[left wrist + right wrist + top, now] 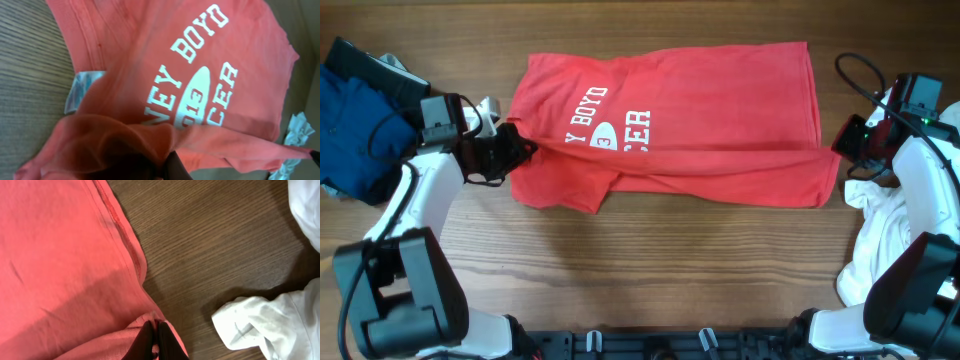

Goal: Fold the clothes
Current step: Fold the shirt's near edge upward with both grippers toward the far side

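Observation:
The clothes are one red T-shirt point(670, 125) with white lettering, lying across the middle of the table, its lower part doubled over. At the shirt's left end my left gripper point(515, 148) is shut on a bunched fold of fabric. In the left wrist view that fold point(115, 145) drapes over the jaws and only one dark finger point(176, 167) shows. My right gripper point(840, 158) is at the shirt's right edge, above the lower corner. The right wrist view shows it point(155, 329) pinching the red hem point(127, 245) between closed fingers.
A dark blue garment point(355, 130) lies at the far left, behind my left arm. A white garment point(890, 235) is heaped at the right edge, close to my right gripper, and shows as white cloth point(260, 325) in the right wrist view. Bare wood table point(670, 260) runs along the front.

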